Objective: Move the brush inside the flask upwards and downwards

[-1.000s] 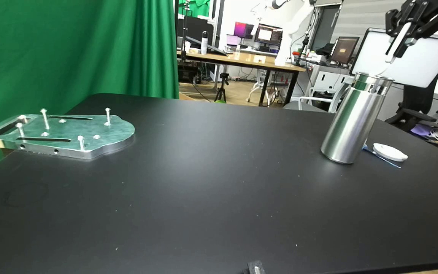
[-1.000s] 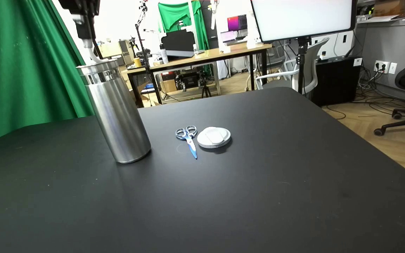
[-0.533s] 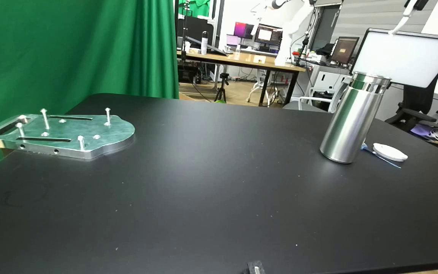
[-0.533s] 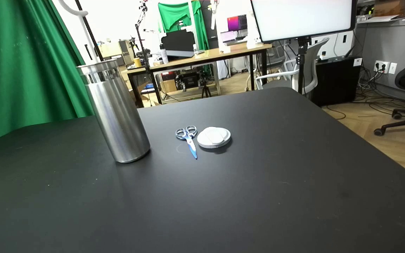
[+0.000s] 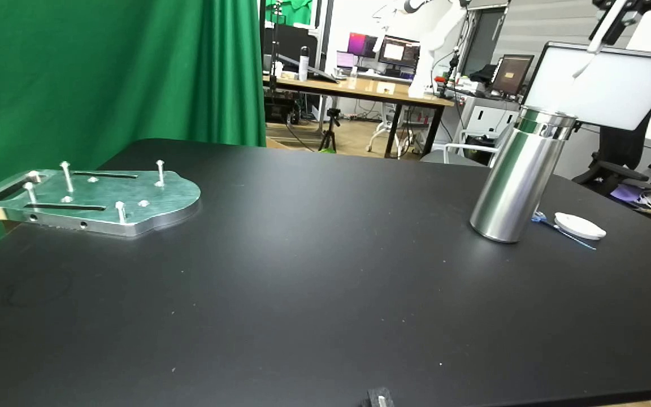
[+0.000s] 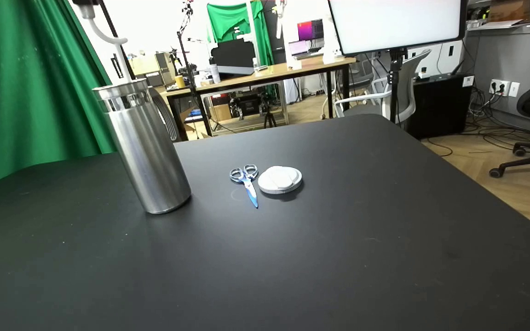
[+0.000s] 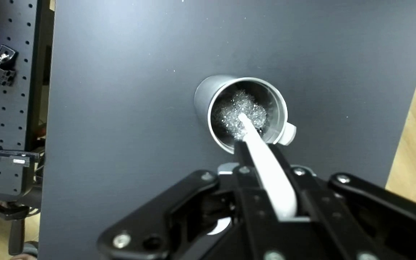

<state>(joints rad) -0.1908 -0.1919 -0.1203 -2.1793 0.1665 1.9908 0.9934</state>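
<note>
Wrist view: my gripper (image 7: pixel 259 148) is clamped on the white handle of the brush (image 7: pixel 274 180), one finger along each side. From my hold the brush runs down through the open mouth of the flask (image 7: pixel 204 97), its lower part inside, where a speckled grey mass (image 7: pixel 244 104) shows; bristles or foam, I cannot tell. The flask stands on the dark table (image 7: pixel 121 144). In an exterior view, blue scissors (image 6: pixel 248 184) lie just beside a white disc (image 6: pixel 279 179), both apart from the flask's base. In an exterior view, a greenish metal plate (image 5: pixel 111 192) lies well apart from the flask.
</note>
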